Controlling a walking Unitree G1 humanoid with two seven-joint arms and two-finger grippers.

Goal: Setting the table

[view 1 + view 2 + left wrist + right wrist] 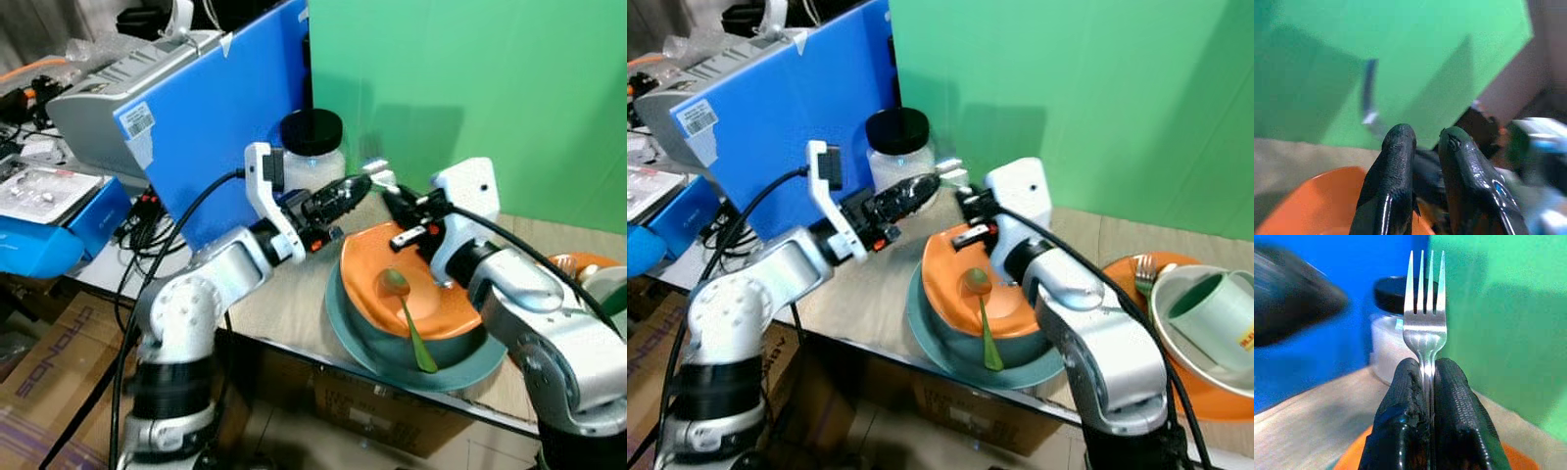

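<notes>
An orange plastic bowl (pixel 431 294) holding a slim green spoon (pixel 408 318) sits in a grey-green plate (pixel 364 345) at the wooden tabletop's (pixel 284 304) near edge. Above it, the right claw (pixel 1426 374) clenches a silver metal fork (pixel 1424 308); the left claw (pixel 1422 142) hovers close by, nearly closed and holding nothing, before a green backdrop (pixel 470 88).

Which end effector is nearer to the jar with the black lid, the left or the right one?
The left. The left end effector reaches in just in front of the jar, well above its base. The right end effector, shut on a fork, is farther along, above the orange bowl.

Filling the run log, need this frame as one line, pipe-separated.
right gripper: shut on fork, held above orange bowl | left gripper: beside it, near jar | green spoon: in bowl
</notes>
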